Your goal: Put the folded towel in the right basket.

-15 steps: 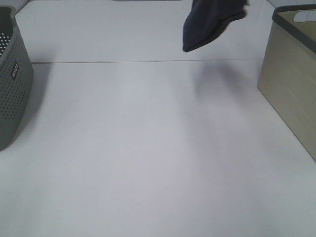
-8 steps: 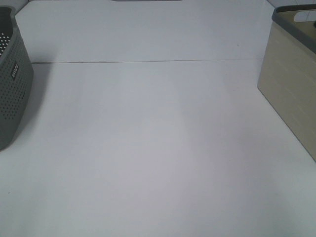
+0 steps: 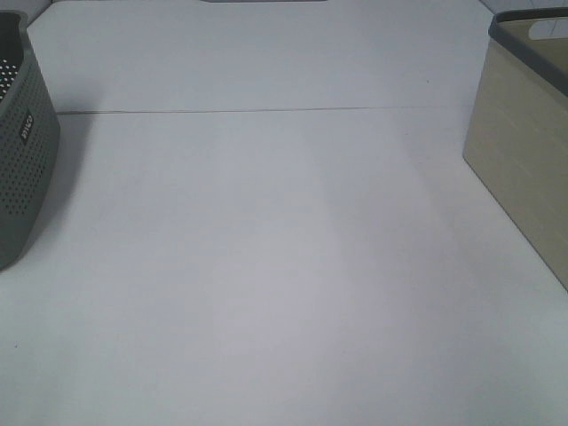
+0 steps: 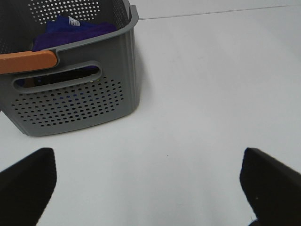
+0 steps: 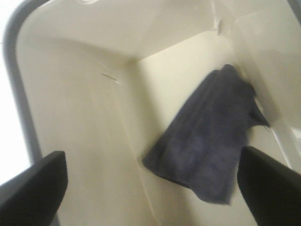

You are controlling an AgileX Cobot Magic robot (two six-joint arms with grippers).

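Observation:
The dark grey-blue towel (image 5: 211, 141) lies inside the beige right basket (image 5: 84, 108), loosely rumpled against its inner wall and slightly blurred. My right gripper (image 5: 150, 188) hovers over the basket's opening, open and empty, with its fingers wide apart above the towel. In the exterior high view the right basket (image 3: 524, 151) stands at the right edge; its inside, the towel and both grippers are out of that view. My left gripper (image 4: 150, 188) is open and empty, high over the white table in front of the grey basket.
A grey perforated basket (image 4: 75, 103) with an orange handle (image 4: 28, 61) holds purple-blue cloths (image 4: 75, 30); it also shows at the left edge of the exterior high view (image 3: 22, 151). The white table (image 3: 266, 248) runs between the two baskets.
Two seconds ago the towel hung in the air at the top of the exterior high view, left of the right basket. It has since left that view and is now inside the basket, released.

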